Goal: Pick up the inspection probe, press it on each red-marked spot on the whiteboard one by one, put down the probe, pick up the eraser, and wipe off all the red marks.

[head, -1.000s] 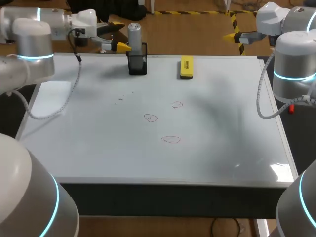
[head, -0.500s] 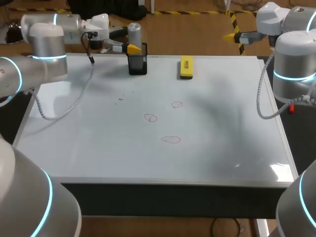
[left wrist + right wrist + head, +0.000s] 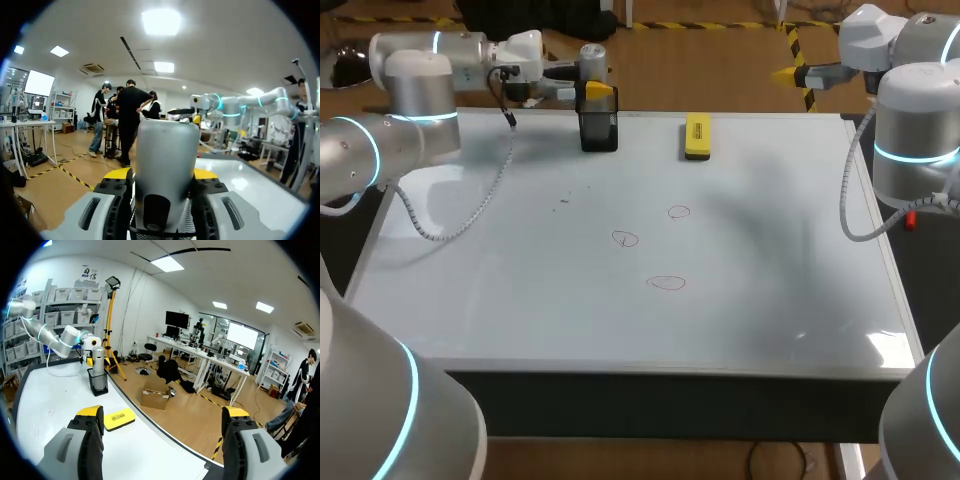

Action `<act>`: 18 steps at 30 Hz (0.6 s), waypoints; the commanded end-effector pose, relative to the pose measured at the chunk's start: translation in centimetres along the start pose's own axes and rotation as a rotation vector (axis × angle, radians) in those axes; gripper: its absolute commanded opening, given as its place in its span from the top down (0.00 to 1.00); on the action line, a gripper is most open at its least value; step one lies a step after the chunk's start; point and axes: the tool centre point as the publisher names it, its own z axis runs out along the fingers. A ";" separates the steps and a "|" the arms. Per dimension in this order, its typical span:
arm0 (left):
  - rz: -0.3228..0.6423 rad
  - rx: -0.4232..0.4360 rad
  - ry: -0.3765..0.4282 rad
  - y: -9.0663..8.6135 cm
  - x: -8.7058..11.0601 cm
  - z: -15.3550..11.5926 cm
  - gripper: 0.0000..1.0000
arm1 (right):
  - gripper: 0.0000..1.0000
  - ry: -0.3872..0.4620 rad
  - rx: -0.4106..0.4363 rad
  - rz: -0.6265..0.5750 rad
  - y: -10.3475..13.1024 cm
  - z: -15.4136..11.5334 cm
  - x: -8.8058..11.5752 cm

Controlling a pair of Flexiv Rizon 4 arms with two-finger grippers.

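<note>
Currently in hand: pickup of the inspection probe [image 3: 592, 60], by my judgement the first step; no spot looks pressed yet and no mark wiped.
Inspection probe: grey cylinder, upright in a black mesh holder [image 3: 599, 131] at the far edge of the whiteboard [image 3: 770, 300], left of its middle.
Left gripper [image 3: 590, 86]: level with the probe's upper body and straddling it; whether it clamps the cylinder or merely flanks it cannot be told.
Right gripper [image 3: 788, 73]: fingers spread wide, nothing between them, hanging beyond the far right corner.
Eraser [image 3: 697, 135]: yellow block, lying flat at the far edge, right of the holder and apart from it.
Red marks: three small loops near the whiteboard's middle: far loop [image 3: 678, 212], middle loop [image 3: 625, 238], near loop [image 3: 666, 283].
Method, as judged: grip the cylinder squarely from both sides, then lift straight up until its tip clears the holder's rim. A slanted pull would likely drag or tip the light holder.
Hidden: the probe's lower part and tip, inside the mesh.
Hidden: the contact faces at the probe.
Blocked: in the left wrist view the probe fills the foreground and no mark shows.
Unclear: faint grey specks [image 3: 563, 201] left of the loops, too small to identify.
</note>
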 end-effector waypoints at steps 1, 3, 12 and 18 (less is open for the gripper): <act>0.003 -0.009 -0.018 -0.3 0.5 -0.2 0.71 | 0.00 0.001 0.001 0.000 0.0 0.0 0.0; 0.004 -0.009 -0.022 -0.3 0.6 -0.4 1.00 | 0.00 0.001 0.001 0.000 0.0 0.0 0.0; 0.025 -0.007 -0.037 -1.4 1.3 -0.7 1.00 | 0.00 0.001 0.001 0.000 0.0 0.0 0.0; 0.042 0.002 -0.040 -3.3 1.6 -0.6 1.00 | 0.00 0.001 0.001 0.000 0.0 0.0 0.0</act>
